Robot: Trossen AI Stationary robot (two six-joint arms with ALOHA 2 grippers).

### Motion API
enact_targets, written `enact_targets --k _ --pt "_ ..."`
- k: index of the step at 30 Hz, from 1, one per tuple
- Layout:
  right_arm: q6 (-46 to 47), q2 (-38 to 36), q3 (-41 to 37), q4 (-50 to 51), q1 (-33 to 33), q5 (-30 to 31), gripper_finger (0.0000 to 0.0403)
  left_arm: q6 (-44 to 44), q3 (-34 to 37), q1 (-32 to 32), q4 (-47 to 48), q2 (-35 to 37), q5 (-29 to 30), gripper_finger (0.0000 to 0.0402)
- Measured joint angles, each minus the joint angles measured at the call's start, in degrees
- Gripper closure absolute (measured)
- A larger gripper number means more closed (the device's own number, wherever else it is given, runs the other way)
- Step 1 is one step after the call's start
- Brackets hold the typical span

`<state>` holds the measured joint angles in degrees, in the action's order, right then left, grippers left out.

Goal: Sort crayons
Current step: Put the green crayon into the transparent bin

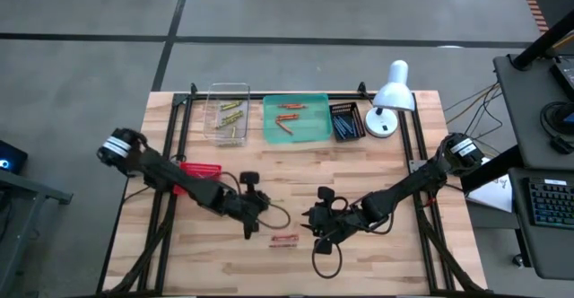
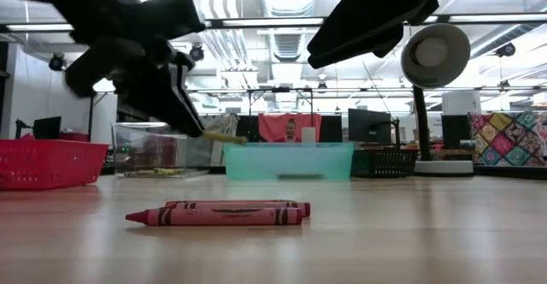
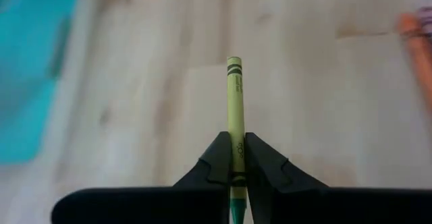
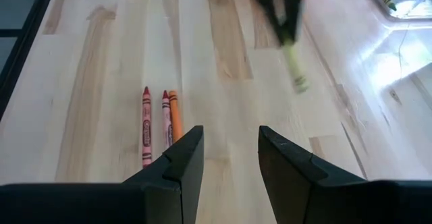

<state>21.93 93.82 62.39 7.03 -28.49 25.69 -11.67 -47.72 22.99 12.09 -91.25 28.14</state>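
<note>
left pincer [image 3: 233, 158] — clamped on thin yellow-green wax crayon [image 3: 234, 102], tip jutting forward | right pincer [image 4: 231, 158] — apart, three red and orange wax crayons [image 4: 160, 119] just beside it on the wooden surface [image 4: 94, 82]

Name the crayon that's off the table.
The yellow-green crayon, clamped in the left gripper; the red and orange ones lie loose on the wood.

The high view is looking straight down on the whole table [image 1: 377, 244]. The low one is sitting at tabletop level, facing the room. Both wrist cams are hovering close (sharing the red crayons [image 4: 155, 119] with both).
</note>
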Motion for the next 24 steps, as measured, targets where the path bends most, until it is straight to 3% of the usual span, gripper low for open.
enact_targets --k 15,24 --pt "0.15 0.00 0.00 0.18 0.35 -0.02 0.0273 -3.45 -2.99 -17.96 24.28 21.61 2.86 0.0402" --pt "0.34 0.00 -0.02 0.22 1.00 -0.03 0.0273 2.13 -8.07 -34.20 37.77 23.06 2.82 0.0402"
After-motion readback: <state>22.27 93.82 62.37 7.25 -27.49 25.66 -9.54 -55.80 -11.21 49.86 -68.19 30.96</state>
